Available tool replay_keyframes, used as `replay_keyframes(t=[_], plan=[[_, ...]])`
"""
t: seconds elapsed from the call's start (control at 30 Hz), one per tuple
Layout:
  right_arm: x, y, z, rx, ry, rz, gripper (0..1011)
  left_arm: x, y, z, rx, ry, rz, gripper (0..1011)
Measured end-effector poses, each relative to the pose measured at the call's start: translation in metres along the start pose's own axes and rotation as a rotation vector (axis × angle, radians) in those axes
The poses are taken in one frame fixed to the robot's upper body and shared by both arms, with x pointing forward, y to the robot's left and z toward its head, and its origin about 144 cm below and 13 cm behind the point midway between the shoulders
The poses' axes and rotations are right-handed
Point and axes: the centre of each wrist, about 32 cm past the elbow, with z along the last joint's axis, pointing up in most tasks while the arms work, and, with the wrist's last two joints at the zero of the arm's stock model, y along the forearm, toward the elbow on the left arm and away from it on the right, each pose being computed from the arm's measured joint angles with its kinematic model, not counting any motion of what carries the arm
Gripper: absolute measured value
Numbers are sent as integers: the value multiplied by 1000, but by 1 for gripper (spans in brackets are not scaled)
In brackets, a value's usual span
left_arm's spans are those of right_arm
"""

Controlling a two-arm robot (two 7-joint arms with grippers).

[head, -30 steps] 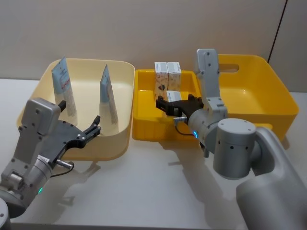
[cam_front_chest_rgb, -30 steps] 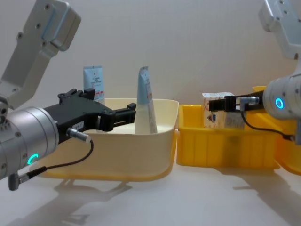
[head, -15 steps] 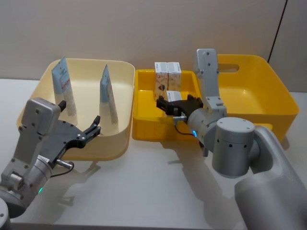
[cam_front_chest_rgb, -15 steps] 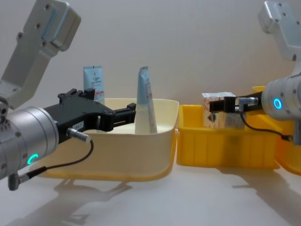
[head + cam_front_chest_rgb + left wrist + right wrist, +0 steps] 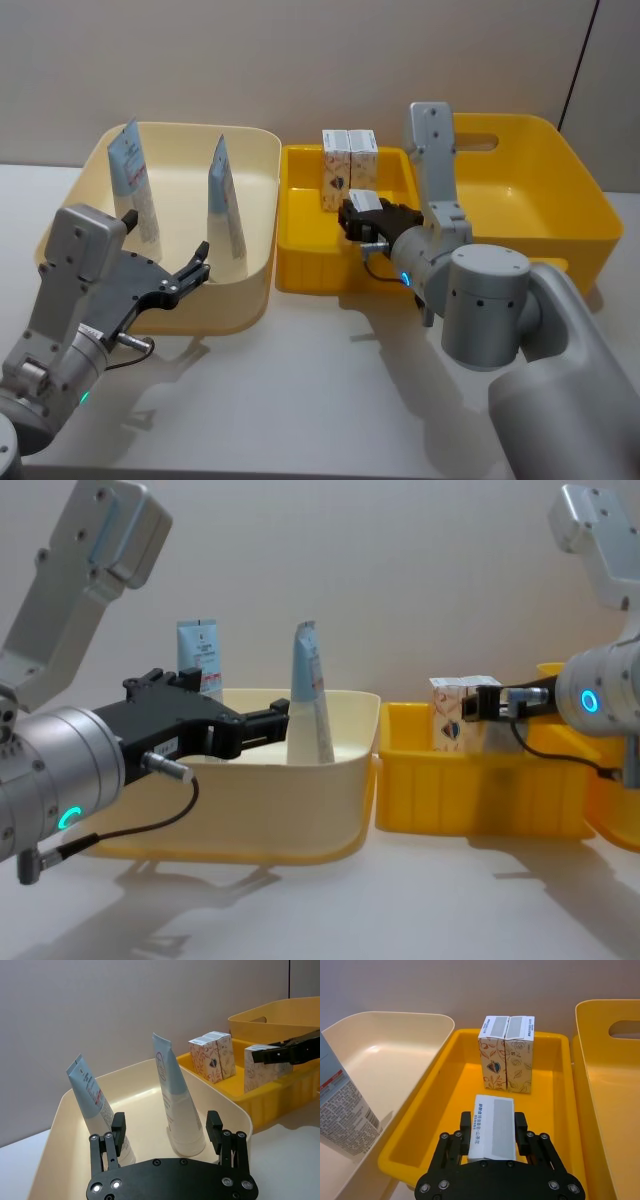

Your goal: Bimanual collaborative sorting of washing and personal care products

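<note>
Closing on a small whitish carton [image 5: 493, 1129] with my right gripper [image 5: 493, 1120], I am bringing both black fingers in toward its long sides, so the jaws are narrowing around it. This carton is sitting upright inside the small yellow tray [image 5: 427, 1115], near the tray's middle. Its foot is hiding behind the tray wall in the chest view. Two more cartons [image 5: 506, 1052] are standing side by side and touching each other at the tray's far wall — apart from the one I am closing on, with bare yellow floor lying between. In the head view my right arm is coming in from the tray's near right, and the large yellow bin [image 5: 560, 200] is sitting just beside the tray on that side.

My left gripper [image 5: 195, 268] is hovering at the near rim of the cream tray [image 5: 250, 290], with its fingers spread wide and nothing between them. Two pale-blue-and-white tubes are standing cap-down in that tray, crimped ends up and tilting a little — the left tube [image 5: 138, 190] toward the tray's left side, the right tube [image 5: 227, 205] toward its right side. The cream tray and the small yellow tray are sitting side by side on the white table [image 5: 300, 400], with their rims close together.
</note>
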Motion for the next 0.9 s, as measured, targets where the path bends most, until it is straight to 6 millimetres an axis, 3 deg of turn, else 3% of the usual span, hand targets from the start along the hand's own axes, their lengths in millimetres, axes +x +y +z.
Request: replay_keyframes(t=[0.17,0.9], plan=[[0,0,0,0,1,0,435,0,0,0,0,0,0,1003],[0,1,0,-1,1,0,431,0,0,0,0,0,0,1003]])
